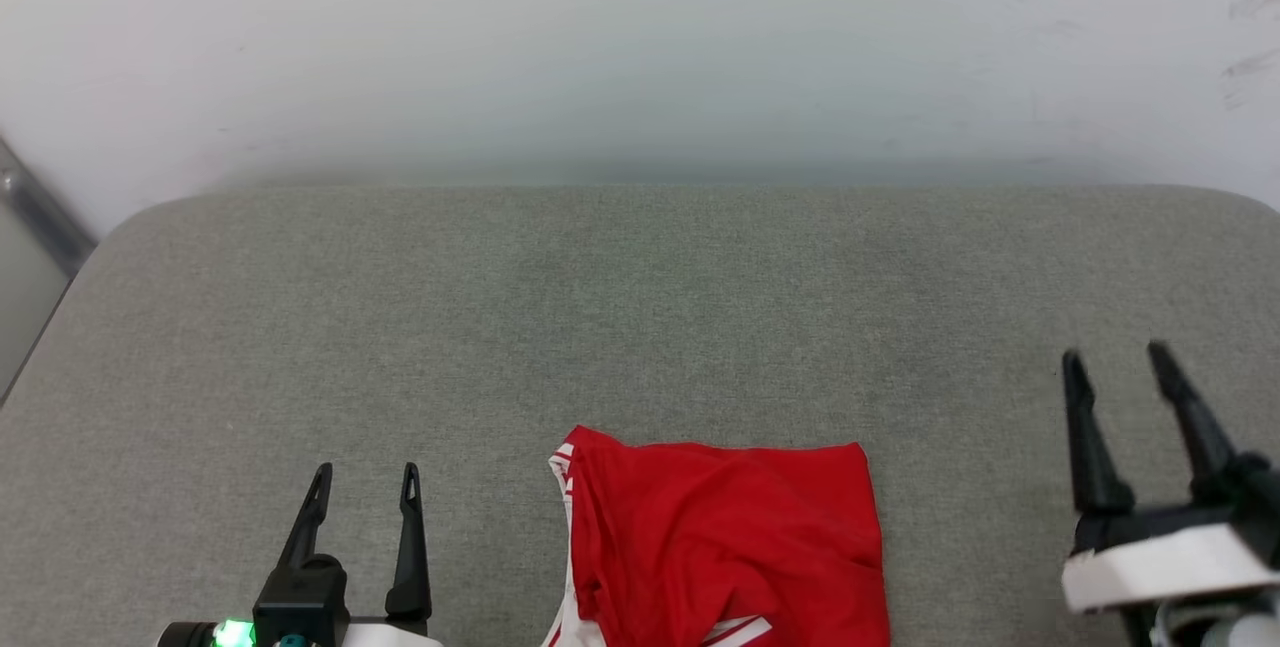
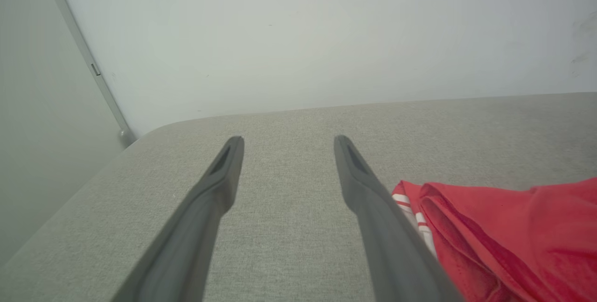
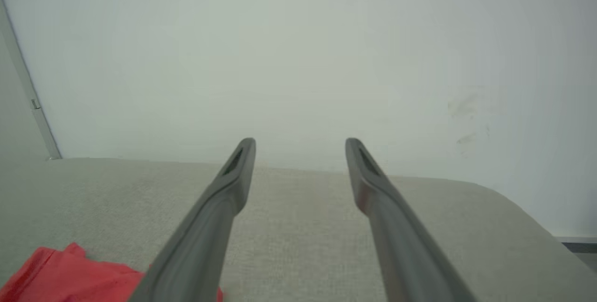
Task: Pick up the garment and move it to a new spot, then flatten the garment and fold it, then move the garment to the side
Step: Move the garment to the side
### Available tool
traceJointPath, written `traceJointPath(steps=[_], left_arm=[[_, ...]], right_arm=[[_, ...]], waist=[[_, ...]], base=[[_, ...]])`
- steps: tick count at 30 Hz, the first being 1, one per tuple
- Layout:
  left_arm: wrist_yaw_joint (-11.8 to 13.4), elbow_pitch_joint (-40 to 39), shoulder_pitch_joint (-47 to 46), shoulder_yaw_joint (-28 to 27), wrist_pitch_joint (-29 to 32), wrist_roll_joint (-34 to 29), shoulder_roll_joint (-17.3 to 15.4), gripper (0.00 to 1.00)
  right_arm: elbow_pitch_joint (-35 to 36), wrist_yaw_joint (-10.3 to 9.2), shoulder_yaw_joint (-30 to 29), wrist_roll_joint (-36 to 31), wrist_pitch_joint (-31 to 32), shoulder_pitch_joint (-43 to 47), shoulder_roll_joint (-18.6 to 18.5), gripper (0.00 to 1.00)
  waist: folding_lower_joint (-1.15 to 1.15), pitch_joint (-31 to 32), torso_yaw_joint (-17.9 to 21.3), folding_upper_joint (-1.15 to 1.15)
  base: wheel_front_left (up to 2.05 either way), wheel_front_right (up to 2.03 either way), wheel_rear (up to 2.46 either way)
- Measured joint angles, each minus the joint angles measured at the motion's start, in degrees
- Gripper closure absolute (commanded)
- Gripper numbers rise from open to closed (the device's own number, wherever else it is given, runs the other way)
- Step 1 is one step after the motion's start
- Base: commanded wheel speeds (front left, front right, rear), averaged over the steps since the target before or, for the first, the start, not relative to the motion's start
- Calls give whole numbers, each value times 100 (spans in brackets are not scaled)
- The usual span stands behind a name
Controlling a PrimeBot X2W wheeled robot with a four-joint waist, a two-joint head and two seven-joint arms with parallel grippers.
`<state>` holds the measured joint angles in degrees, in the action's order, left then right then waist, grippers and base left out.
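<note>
Head view: one garment [image 1: 725, 547], red with striped trim at its left edge, lies crumpled at the near middle of the grey padded surface [image 1: 640, 307], its lower part cut off by the frame edge. It sits between the two grippers. The left gripper [image 1: 366, 472] is just beside the garment's left edge, fingers spread and empty. The right gripper [image 1: 1115, 355] is further off to the right and reaches further forward, fingers also spread and empty. My call is that the left arm is nearer. No clear long axis, since the heap looks roughly square.

Left wrist view: the left gripper [image 2: 288, 139] has its jaws apart with nothing between them and points across bare surface toward the wall [image 2: 298, 36]. The garment [image 2: 513, 232] lies to the right of the right-hand finger, striped trim [image 2: 410, 206] closest to it. I can't tell whether they touch.

Right wrist view: the right gripper [image 3: 299, 142] has its jaws apart and empty. The garment [image 3: 70, 278] is low left, outside the left-hand finger.

Count: one garment, two grippers, two fingers each, one surface. The next reach likely means only the right gripper turning inward.
</note>
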<state>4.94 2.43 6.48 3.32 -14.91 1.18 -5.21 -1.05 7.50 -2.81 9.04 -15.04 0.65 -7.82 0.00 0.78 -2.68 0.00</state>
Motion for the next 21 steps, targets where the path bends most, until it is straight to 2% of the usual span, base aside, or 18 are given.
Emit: traceJointPath(steps=[4, 6, 9, 13, 16, 19, 21], left_arm=[[-23, 8, 2, 1, 0, 0, 11, 0], [-40, 14, 2, 5, 0, 0, 15, 0], [-43, 19, 1, 16, 0, -2, 23, 0], [-42, 11, 2, 20, 0, -2, 34, 0], [-42, -9, -7, 30, 0, -2, 44, 0], [-43, -27, -95, 37, 0, -2, 52, 0], [-48, -38, -149, 51, 0, -1, 60, 0]], right_arm=[[73, 0, 293, 125, 277, -667, -579, 0], [85, 0, 592, 293, 771, -1036, -948, 0], [37, 0, 1200, 879, 1981, -1422, -1449, 0], [78, 1, 1949, 2308, 4038, -1777, -2061, 0], [53, 0, 2162, 3426, 5325, -1846, -2380, 0], [-130, 0, 2189, 4202, 6154, -1837, -2494, 0], [-292, 0, 2207, 4445, 6430, -1811, -2524, 0]], waist=[[0, -1, -22, 0], [0, -5, -45, 0], [0, -11, -88, 0], [0, -40, -128, 0], [0, -110, -156, 0], [0, -215, -197, 0], [0, -298, -232, 0]], base=[[0, 0, 0], [0, 0, 0], [0, 0, 0], [0, 0, 0], [0, 0, 0], [0, 0, 0], [0, 0, 0]])
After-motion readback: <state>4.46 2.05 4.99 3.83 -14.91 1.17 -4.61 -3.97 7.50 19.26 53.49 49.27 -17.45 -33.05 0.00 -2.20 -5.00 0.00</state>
